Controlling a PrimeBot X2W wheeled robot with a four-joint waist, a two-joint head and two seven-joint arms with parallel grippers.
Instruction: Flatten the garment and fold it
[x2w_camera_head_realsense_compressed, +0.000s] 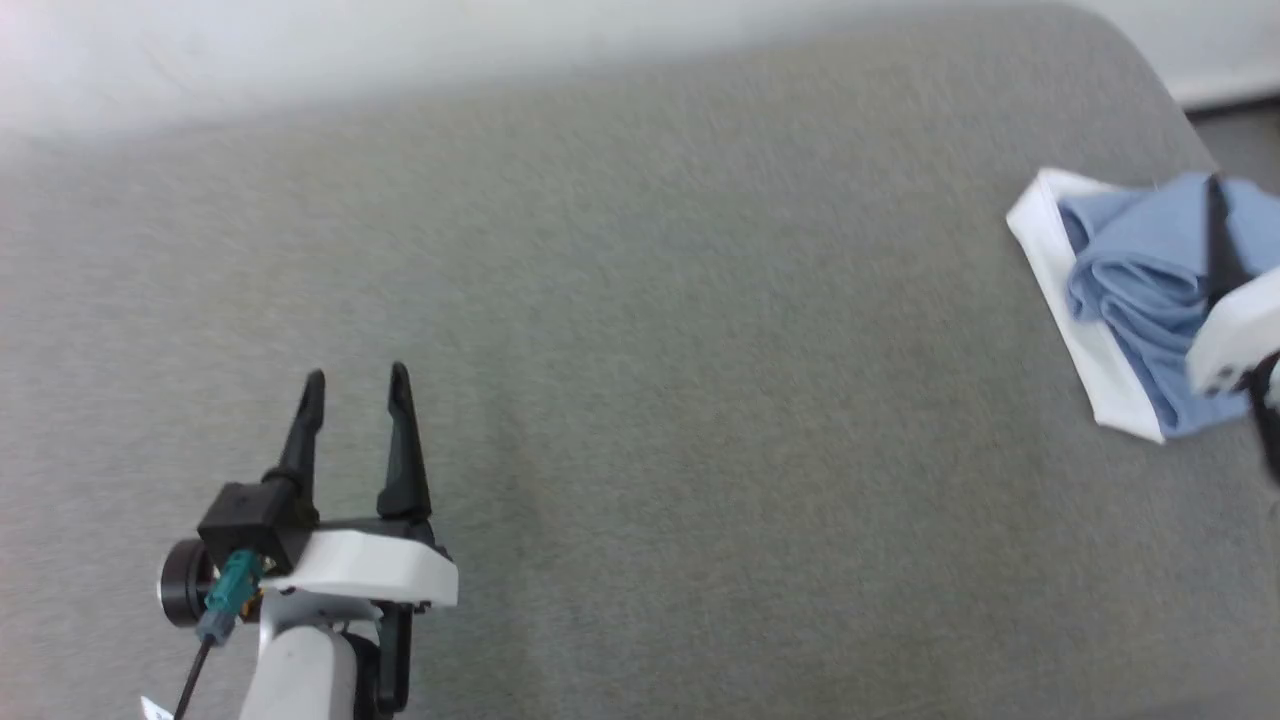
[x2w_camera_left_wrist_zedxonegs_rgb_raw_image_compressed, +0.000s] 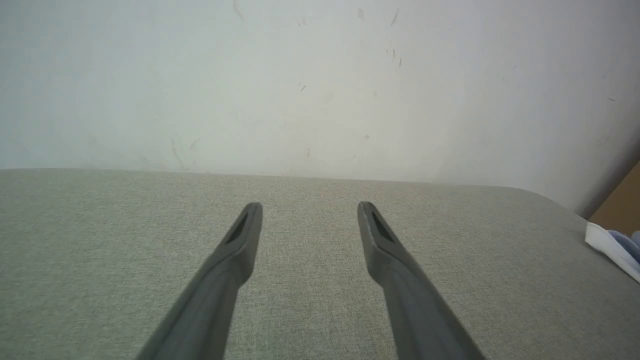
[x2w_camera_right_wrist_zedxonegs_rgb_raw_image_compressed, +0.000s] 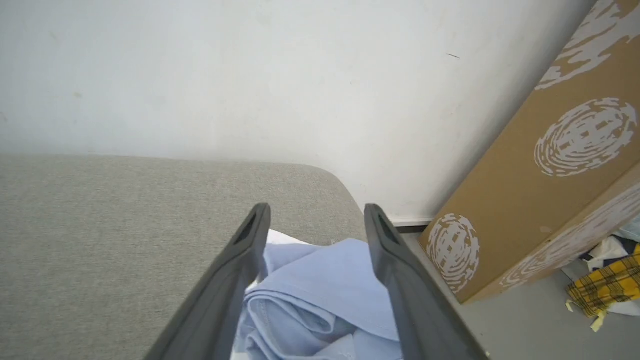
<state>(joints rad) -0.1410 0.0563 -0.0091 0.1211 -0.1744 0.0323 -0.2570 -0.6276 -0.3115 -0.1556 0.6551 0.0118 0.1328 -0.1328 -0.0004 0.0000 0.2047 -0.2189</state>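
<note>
Bench (x2w_camera_head_realsense_compressed: 640, 380) space is what you have most of. The grey fabric top lies bare across the middle and left and ends at a rounded far-right corner against the white wall (x2w_camera_right_wrist_zedxonegs_rgb_raw_image_compressed: 225, 75). Just past that corner a cardboard box (x2w_camera_right_wrist_zedxonegs_rgb_raw_image_compressed: 550, 170) printed with white ovals stands on the floor (x2w_camera_right_wrist_zedxonegs_rgb_raw_image_compressed: 520, 330). I judge it close enough to crowd a wide swing on that side.

Your garment (x2w_camera_head_realsense_compressed: 1125, 275) sits bunched at the bench's right edge near that corner, with blue folds heaped on a white band and nothing spread flat. Being so far from the open middle, it probably needs dragging inward before you flatten it.

Your right end effector (x2w_camera_right_wrist_zedxonegs_rgb_raw_image_compressed: 317, 210) is over the heap with its 2 fingers apart, hovering well above the blue folds and pinching nothing. The tips do not touch the cloth. Your left end effector (x2w_camera_head_realsense_compressed: 357, 375) is also spread and empty, hovering over bare bench well apart from the garment, seemingly parked out of the way.

Smallest is a yellow plaid cloth (x2w_camera_right_wrist_zedxonegs_rgb_raw_image_compressed: 600, 287) on the floor by the box, which blocks nothing.
</note>
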